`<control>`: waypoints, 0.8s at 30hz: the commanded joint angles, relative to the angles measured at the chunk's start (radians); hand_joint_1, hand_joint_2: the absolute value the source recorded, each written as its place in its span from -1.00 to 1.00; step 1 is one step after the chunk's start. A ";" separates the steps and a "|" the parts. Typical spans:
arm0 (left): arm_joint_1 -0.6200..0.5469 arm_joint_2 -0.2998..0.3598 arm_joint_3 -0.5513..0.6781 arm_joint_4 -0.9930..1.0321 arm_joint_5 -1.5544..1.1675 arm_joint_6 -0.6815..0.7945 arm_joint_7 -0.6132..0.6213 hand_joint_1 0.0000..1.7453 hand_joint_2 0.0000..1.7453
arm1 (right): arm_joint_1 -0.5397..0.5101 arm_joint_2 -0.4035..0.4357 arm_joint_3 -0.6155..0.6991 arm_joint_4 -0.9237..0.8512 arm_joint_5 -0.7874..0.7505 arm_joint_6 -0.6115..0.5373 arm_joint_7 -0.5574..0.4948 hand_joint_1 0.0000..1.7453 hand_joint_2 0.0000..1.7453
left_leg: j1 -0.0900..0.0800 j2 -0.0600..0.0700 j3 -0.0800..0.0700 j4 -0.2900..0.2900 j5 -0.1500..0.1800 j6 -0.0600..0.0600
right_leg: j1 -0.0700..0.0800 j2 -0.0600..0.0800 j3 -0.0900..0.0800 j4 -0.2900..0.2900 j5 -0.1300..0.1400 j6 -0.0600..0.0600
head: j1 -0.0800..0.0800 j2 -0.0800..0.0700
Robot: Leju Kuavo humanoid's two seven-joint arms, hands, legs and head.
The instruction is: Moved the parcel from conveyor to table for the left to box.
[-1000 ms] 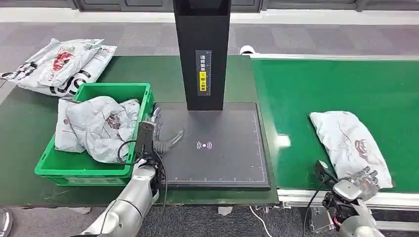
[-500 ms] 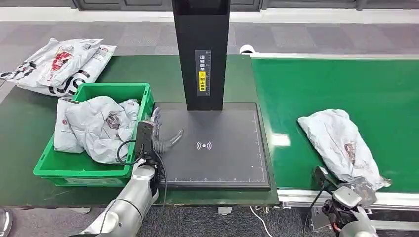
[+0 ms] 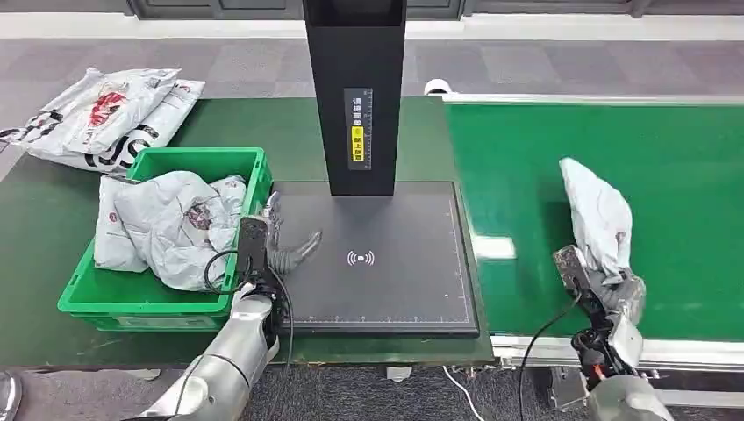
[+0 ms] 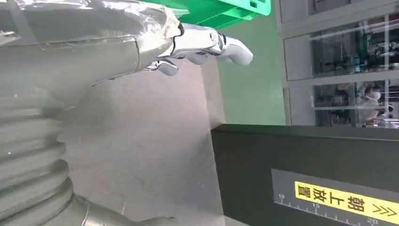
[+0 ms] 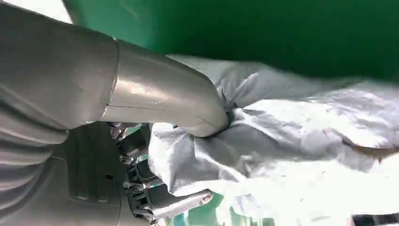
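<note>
A crumpled grey parcel bag [image 3: 598, 215] stands up off the green conveyor belt [image 3: 667, 158] at the right, lifted at its near end. My right hand [image 3: 614, 289] grips that near end; in the right wrist view the thumb [image 5: 188, 106] presses into the parcel [image 5: 291, 136] with the fingers [image 5: 155, 197] curled under it. My left hand [image 3: 281, 246] hovers over the left edge of the black scanner pad [image 3: 386, 263], fingers apart and holding nothing; its fingers [image 4: 207, 44] also appear in the left wrist view.
A green crate [image 3: 96, 294] holding several grey parcels sits left of the pad. A black scanner column [image 3: 355, 96] rises behind the pad. More parcels [image 3: 105, 114] lie at the far left of the table.
My right hand has closed on the parcel's near end and raised it, so the bag now stands up off the belt instead of lying flat. The left hand has barely moved.
</note>
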 commanded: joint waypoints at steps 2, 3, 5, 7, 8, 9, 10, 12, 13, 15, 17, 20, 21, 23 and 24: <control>-0.018 0.040 -0.057 0.029 -0.011 0.025 0.007 -1.00 1.00 | -0.068 0.225 -0.208 -0.389 -0.078 -0.060 -0.466 1.00 1.00 | -0.001 0.009 -0.003 0.000 -0.001 -0.001 | -0.001 0.009 -0.005 0.003 0.001 -0.002 | 0.000 0.000; -0.018 0.040 -0.057 0.029 -0.011 0.025 0.007 -1.00 1.00 | -0.068 0.225 -0.208 -0.389 -0.078 -0.060 -0.466 1.00 1.00 | -0.001 0.006 -0.003 0.000 -0.001 -0.001 | -0.001 0.006 -0.006 0.003 0.001 -0.001 | 0.000 0.000; -0.023 0.040 -0.060 0.032 -0.017 0.034 0.007 -1.00 1.00 | -0.055 0.255 -0.189 -0.442 -0.141 -0.060 -0.579 1.00 1.00 | 0.000 0.004 -0.002 -0.001 0.000 -0.001 | 0.000 0.004 -0.005 0.002 0.000 -0.002 | 0.000 0.000; -0.035 0.043 -0.053 0.036 -0.019 0.042 0.003 -1.00 1.00 | 0.012 0.305 0.041 -0.494 -0.245 -0.060 -0.635 1.00 1.00 | 0.000 0.002 -0.002 -0.001 0.000 -0.001 | 0.000 0.001 -0.005 0.002 0.000 -0.002 | 0.000 0.000; -0.033 0.047 -0.051 0.025 -0.018 0.058 0.003 -1.00 1.00 | 0.047 0.320 0.166 -0.488 -0.154 0.059 -0.669 1.00 1.00 | 0.001 0.001 -0.003 0.000 0.000 -0.001 | 0.001 0.000 -0.005 0.001 0.000 -0.002 | 0.000 0.000; -0.034 0.056 -0.051 0.022 -0.017 0.049 0.003 -1.00 1.00 | 0.105 0.385 0.354 -0.542 -0.122 0.022 -0.553 1.00 1.00 | 0.001 0.002 -0.002 -0.001 0.000 -0.002 | 0.001 0.001 -0.004 0.001 0.000 -0.003 | 0.000 0.000; -0.031 0.058 -0.055 0.014 -0.021 0.058 0.003 -1.00 1.00 | 0.114 0.392 0.417 -0.523 -0.129 0.079 -0.529 1.00 1.00 | 0.001 0.004 -0.002 -0.001 -0.001 -0.002 | 0.001 0.003 -0.004 0.001 0.000 -0.003 | 0.000 0.000; -0.029 0.068 -0.054 0.008 -0.019 0.046 0.003 -1.00 1.00 | 0.128 0.426 0.663 -0.387 -0.139 0.092 -0.391 1.00 1.00 | 0.002 0.009 -0.001 -0.002 -0.002 -0.003 | 0.002 0.009 -0.004 0.001 0.001 -0.003 | 0.000 0.000; -0.028 0.067 -0.052 0.006 -0.021 0.046 0.003 -1.00 1.00 | 0.117 0.418 0.746 -0.321 -0.188 0.047 -0.364 1.00 1.00 | 0.003 0.011 -0.001 -0.001 -0.002 -0.003 | 0.003 0.011 -0.005 0.002 0.001 -0.003 | 0.000 0.000; -0.027 0.063 -0.050 0.005 -0.024 0.051 0.003 -1.00 1.00 | 0.108 0.394 0.819 -0.282 -0.214 0.054 -0.342 1.00 1.00 | 0.003 0.016 0.000 -0.002 -0.003 -0.006 | 0.003 0.015 -0.006 0.002 0.001 -0.005 | 0.000 0.000; -0.028 0.063 -0.049 0.005 -0.025 0.051 0.003 -1.00 1.00 | 0.105 0.377 0.835 -0.287 -0.238 0.060 -0.343 1.00 1.00 | 0.003 0.014 0.000 -0.003 -0.002 -0.007 | 0.002 0.013 -0.009 0.004 0.000 -0.007 | 0.000 0.000; -0.027 0.062 -0.049 0.005 -0.026 0.052 0.003 -1.00 1.00 | 0.104 0.361 0.847 -0.302 -0.256 0.073 -0.342 1.00 1.00 | 0.004 0.006 -0.003 -0.002 -0.001 -0.007 | 0.003 0.005 -0.009 0.003 -0.001 -0.007 | 0.000 0.000; -0.027 0.062 -0.049 0.005 -0.026 0.052 0.003 -1.00 1.00 | 0.103 0.359 0.848 -0.305 -0.258 0.076 -0.342 1.00 1.00 | 0.003 0.004 -0.002 -0.002 0.000 -0.007 | 0.003 0.003 -0.008 0.004 -0.002 -0.008 | 0.000 0.000; -0.027 0.062 -0.049 0.005 -0.026 0.052 0.003 -1.00 1.00 | 0.103 0.359 0.848 -0.305 -0.258 0.076 -0.342 1.00 1.00 | 0.003 0.003 -0.004 -0.001 0.000 -0.007 | 0.002 0.003 -0.009 0.005 -0.002 -0.007 | 0.000 0.000; -0.027 0.062 -0.049 0.005 -0.026 0.052 0.003 -1.00 1.00 | 0.103 0.359 0.848 -0.305 -0.258 0.076 -0.342 1.00 1.00 | 0.003 0.004 -0.003 -0.002 -0.001 -0.007 | 0.002 0.004 -0.008 0.004 -0.001 -0.007 | 0.000 0.000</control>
